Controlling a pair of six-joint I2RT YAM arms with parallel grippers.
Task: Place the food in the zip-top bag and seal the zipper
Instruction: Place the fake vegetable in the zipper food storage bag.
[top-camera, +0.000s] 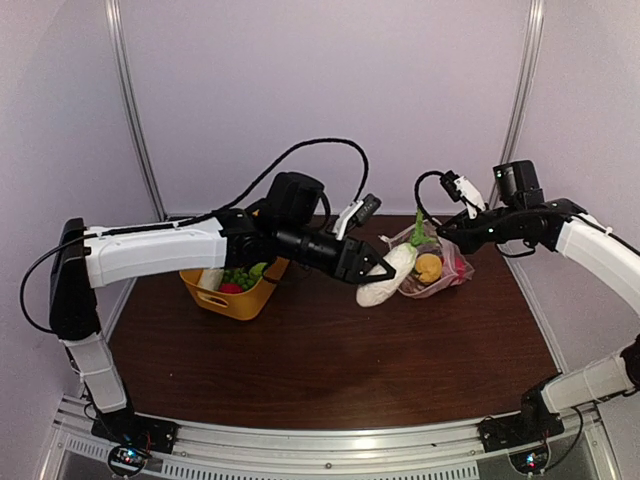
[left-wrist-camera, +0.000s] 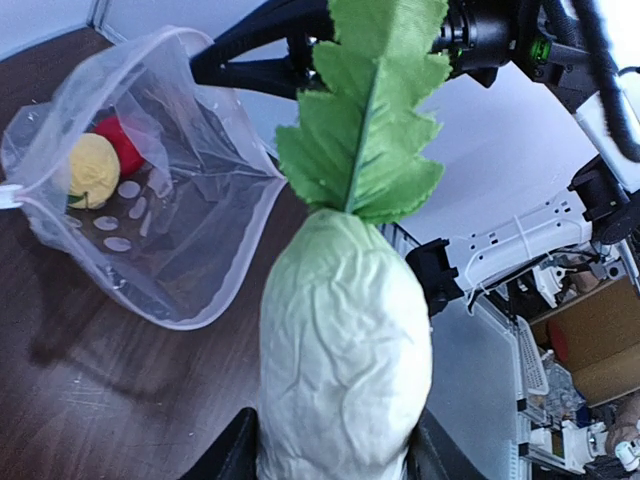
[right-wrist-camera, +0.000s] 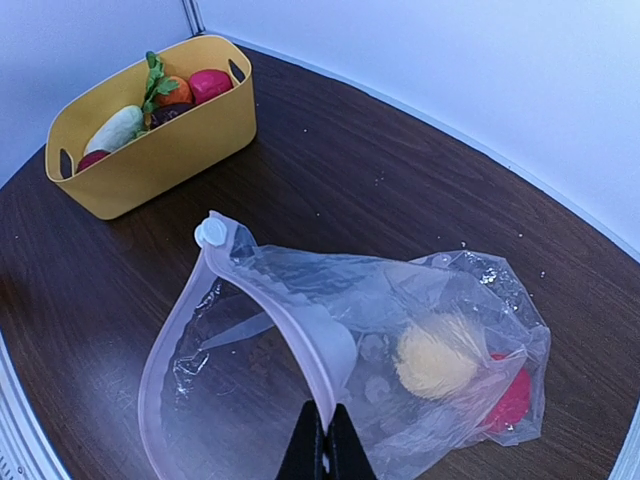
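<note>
Nearest, our left hand (left-wrist-camera: 335, 460) grips the white radish (left-wrist-camera: 340, 350) near the open zip-top bag (left-wrist-camera: 190, 250). At the right wrist we see our right hand (right-wrist-camera: 325, 450) closed, pinching its rim; yellow and red food (right-wrist-camera: 435, 360) lies inside.

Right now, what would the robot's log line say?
left gripper: holds white radish | right gripper: pinches zip-top bag rim, mouth open | inside: yellow food, red food
</note>
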